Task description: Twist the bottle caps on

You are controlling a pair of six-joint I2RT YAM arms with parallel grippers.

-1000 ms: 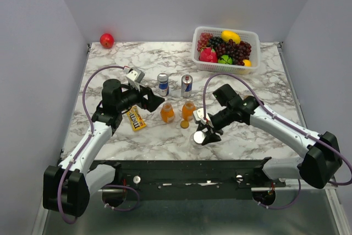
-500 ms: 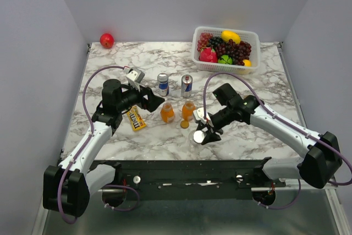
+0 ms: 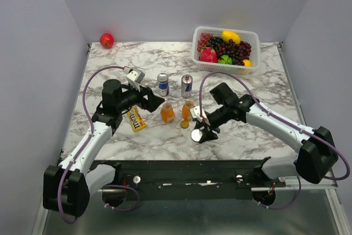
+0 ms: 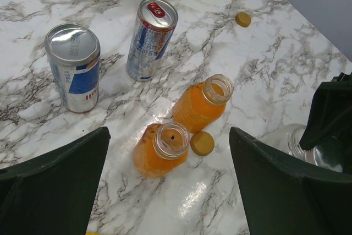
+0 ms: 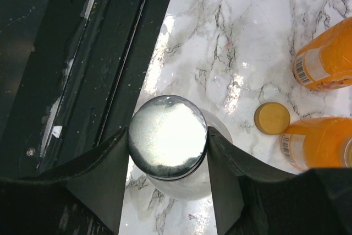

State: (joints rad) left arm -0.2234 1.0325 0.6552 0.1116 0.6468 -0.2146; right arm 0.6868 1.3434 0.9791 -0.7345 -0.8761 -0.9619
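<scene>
Right gripper (image 5: 168, 158) has edged slightly left since the earlier frame, its jaws clamped on the silver lid (image 5: 168, 140), held over the mouth of the clear jar (image 5: 184, 186) near the table's front edge; seated or not, cannot tell. Left gripper (image 3: 155, 102) hovers spread wide above two uncapped orange bottles (image 4: 162, 152) (image 4: 203, 104), one gold cap (image 4: 202, 143) just beside them, a second cap (image 4: 242, 19) well apart. Two drink cans (image 4: 74, 67) (image 4: 150, 39) stand just behind the bottles

Yellow packet (image 3: 136, 118) reading M&M's, barcode on orange bottle (image 5: 322, 61), can (image 4: 149, 39) print too small to read
</scene>
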